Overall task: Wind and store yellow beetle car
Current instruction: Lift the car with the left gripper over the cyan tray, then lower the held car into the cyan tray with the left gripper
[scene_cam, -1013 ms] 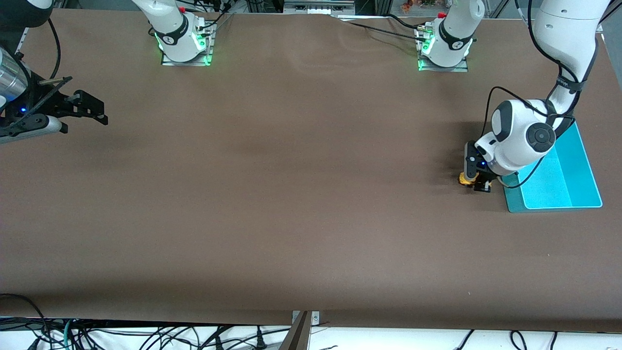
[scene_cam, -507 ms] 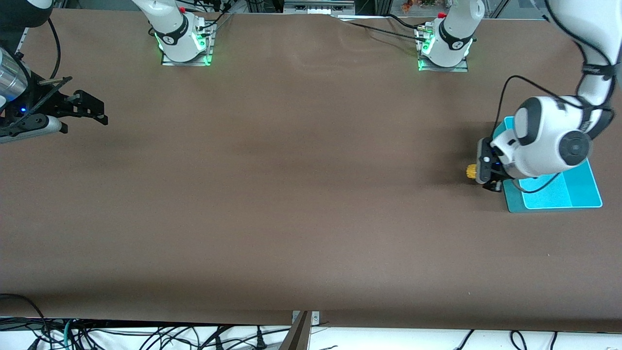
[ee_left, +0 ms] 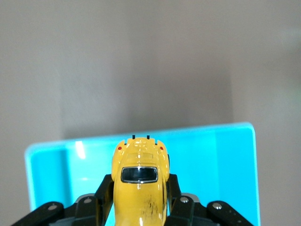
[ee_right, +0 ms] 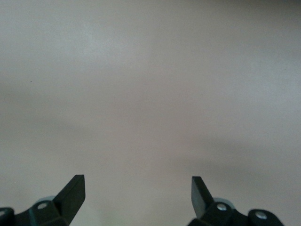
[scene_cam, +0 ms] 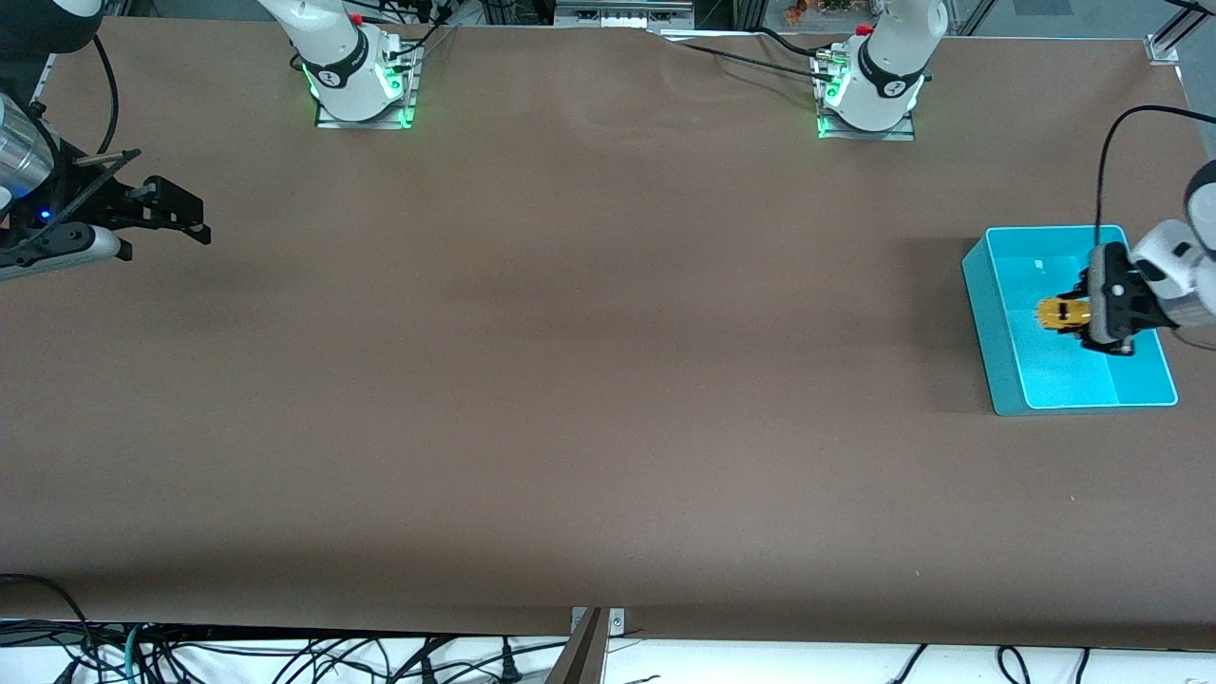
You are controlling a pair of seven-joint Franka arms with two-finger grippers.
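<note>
Front view: a brown table point(scene_cam: 570, 380) with two arm bases along its upper edge and one turquoise bin point(scene_cam: 993, 323) at the left arm's end.
Left gripper point(scene_cam: 1078, 315): up in the air over the bin's open interior, jaws clenched on the yellow beetle car point(scene_cam: 1056, 313).
Yellow beetle car: held clear of the bin floor, its rounded body sticking out past the fingers point(ee_left: 104, 188); in the left wrist view the car point(ee_left: 140, 181) sits pinched at both flanks, its dark window facing the camera, with the bin point(ee_left: 225, 160) spread beneath it.
Right gripper point(scene_cam: 180, 214): waiting above bare table at the right arm's end, well apart from the bin, jaws released and wide with nothing between them point(ee_right: 138, 193).
Around the bin: only tabletop; nothing lies between the held car and the bin floor.
Table edge nearest the camera: a tangle of dark cables point(scene_cam: 285, 655) below the rim.
</note>
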